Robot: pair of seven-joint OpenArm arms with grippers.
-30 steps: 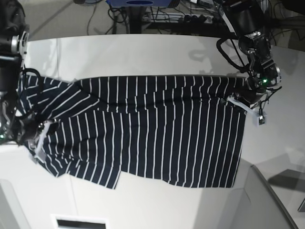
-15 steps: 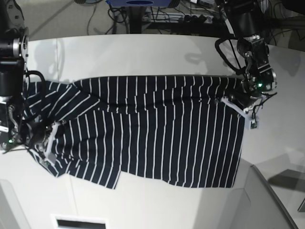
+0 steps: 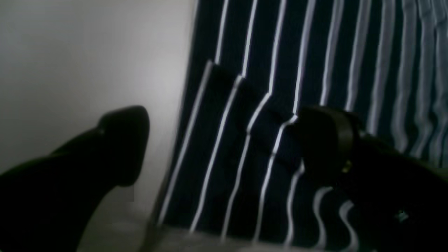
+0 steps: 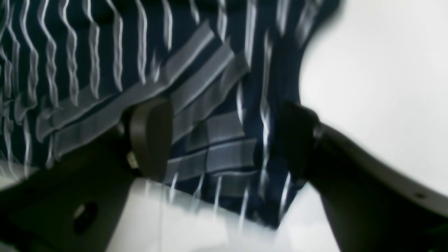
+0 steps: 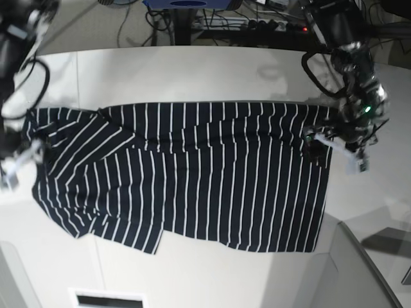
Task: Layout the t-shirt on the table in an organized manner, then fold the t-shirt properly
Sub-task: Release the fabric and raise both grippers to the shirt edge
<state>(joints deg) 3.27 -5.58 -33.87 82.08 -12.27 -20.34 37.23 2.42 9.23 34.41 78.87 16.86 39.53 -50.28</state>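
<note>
Shirt position: the shirt (image 5: 192, 173) lies spread across the middle of the table (image 5: 192, 70), flat but for its folded-in far side and face to the surface, with bare tabletop on every side.
Long axis: runs side to side in the base view; the stripes cross it, running near to far.
Pointing: sleeve end toward the base view's left, straight hem toward its right.
Left gripper: the left gripper (image 3: 224, 147) hangs over the hem; jaws spread wide, one finger over bare table, the other over cloth, nothing between them held.
Right gripper: the right gripper (image 4: 227, 140) stands over the sleeve end; jaws apart, fabric visible in the gap but not pinched.
Reason for placement: judged, the two arms sit at opposite ends because that is where the far side is held to fold it over; open jaws suggest that fold is finished.
Condition: hem corner shows the end of a long strip folded over along the far side in the left wrist view; the sleeve end looks bunched in the right wrist view, which is blurred.
Stage: judged, folding begun; the far side and its sleeve are already folded in over the body.
</note>
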